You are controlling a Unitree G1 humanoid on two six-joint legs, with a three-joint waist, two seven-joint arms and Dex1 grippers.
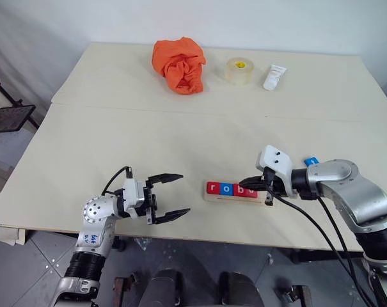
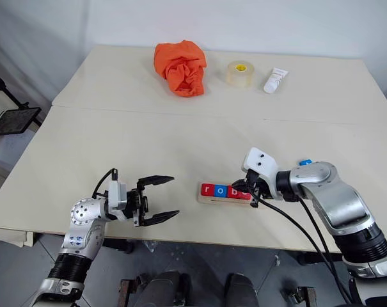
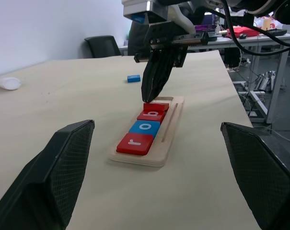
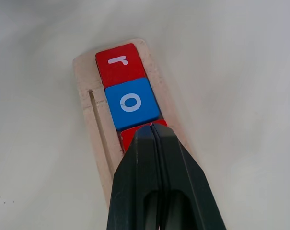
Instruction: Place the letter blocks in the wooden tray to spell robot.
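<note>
The wooden tray (image 1: pixel 235 197) lies near the table's front edge, right of centre. In it, from its left end, sit letter blocks: a red "r" (image 4: pixel 118 64), a blue "o" (image 4: pixel 132 102) and a red "b" (image 3: pixel 152 115). A further red block (image 3: pixel 156 106) lies just beyond them, partly hidden. My right gripper (image 1: pixel 242 183) is shut, with its joined tips held above the tray. A loose blue block (image 1: pixel 311 161) lies on the table behind my right arm. My left gripper (image 1: pixel 185 193) hangs open and empty, left of the tray and pointing at it.
At the back of the table lie a crumpled orange cloth (image 1: pixel 179 64), a roll of clear tape (image 1: pixel 239 70) and a small white tube (image 1: pixel 274 77). The table's front edge (image 1: pixel 199 235) runs close below the tray.
</note>
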